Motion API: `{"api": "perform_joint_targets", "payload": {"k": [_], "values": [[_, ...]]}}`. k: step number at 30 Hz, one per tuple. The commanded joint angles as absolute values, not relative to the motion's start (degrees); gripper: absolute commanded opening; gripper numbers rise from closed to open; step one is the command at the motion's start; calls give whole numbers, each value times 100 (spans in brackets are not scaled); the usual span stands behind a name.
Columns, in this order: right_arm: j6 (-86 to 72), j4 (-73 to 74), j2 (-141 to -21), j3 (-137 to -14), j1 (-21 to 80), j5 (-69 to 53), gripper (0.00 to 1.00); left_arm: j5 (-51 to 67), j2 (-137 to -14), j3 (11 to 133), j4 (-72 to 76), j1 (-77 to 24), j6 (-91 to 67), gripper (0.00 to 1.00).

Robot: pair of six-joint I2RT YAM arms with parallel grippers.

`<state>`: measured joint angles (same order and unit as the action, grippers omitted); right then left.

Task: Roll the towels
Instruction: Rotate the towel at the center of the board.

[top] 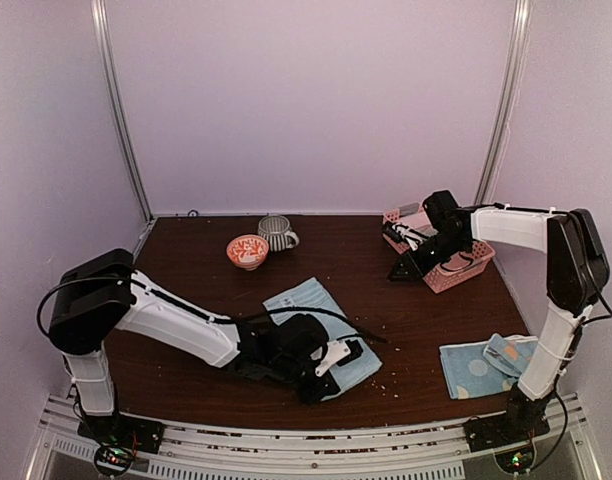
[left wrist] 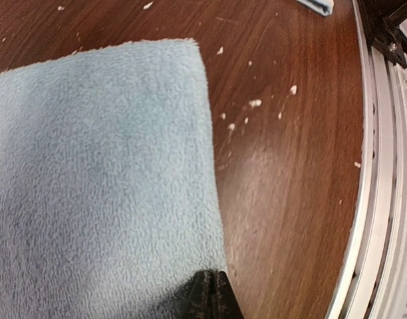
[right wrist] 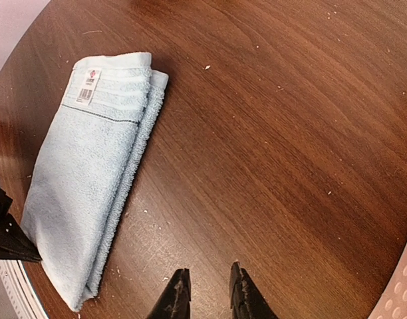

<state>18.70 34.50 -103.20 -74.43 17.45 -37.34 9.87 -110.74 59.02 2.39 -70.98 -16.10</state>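
A plain light blue towel (top: 316, 320) lies folded flat at the table's middle; its white label shows in the right wrist view (right wrist: 90, 173). My left gripper (top: 324, 385) is shut, with its tips on the towel's near left corner. The towel (left wrist: 104, 179) lies flat under it and no cloth shows between the fingers. A second light blue towel with pale dots (top: 481, 368) lies rumpled at the front right by the right arm's base. My right gripper (right wrist: 207, 292) is slightly open and empty, above bare wood next to the basket (top: 401, 270).
A pink lattice basket (top: 464, 270) stands at the back right, its corner visible in the right wrist view (right wrist: 400, 292). An orange patterned bowl (top: 247, 251) and a striped grey mug (top: 276, 232) stand at the back middle. The metal rail (left wrist: 383, 219) runs along the near edge.
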Motion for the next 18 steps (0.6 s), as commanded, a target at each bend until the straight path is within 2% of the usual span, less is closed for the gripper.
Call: {"api": "perform_joint_targets", "payload": {"k": [1,6,8,9,10,12,14,16,17,18], "values": [[2015,3574,-10046,-7620,1833,-3933,22,618,-10671,5403,-452,-7110,-1561,0],[2241,3797,-9633,-7978,1925,-4099,23,563,-9737,4801,-126,-7110,-1523,0],[2195,3511,-9403,-7963,2005,-4057,28,226,-9179,4576,-40,-7102,-1512,0],[2126,3273,-9309,-7907,2048,-4004,34,-33,-8863,4492,-3,-7099,-1527,0],[1919,2951,-9236,-7756,2105,-3864,53,-421,-8556,4343,85,-7097,-1608,4],[1570,2483,-9324,-7681,2175,-3930,97,-1166,-7825,3951,424,-7068,-1917,28],[1343,2395,-9729,-7904,2265,-4180,100,-1667,-7233,3402,970,-7030,-2356,52],[1617,2980,-10320,-8450,2693,-4043,100,-2122,-6751,2888,1423,-7002,-2804,68],[1727,3187,-10575,-8692,2898,-3976,98,-2433,-6549,2684,1588,-6971,-3045,75],[1784,3325,-10843,-8919,3085,-3955,87,-2526,-6384,2507,1706,-6935,-3204,78]]}}
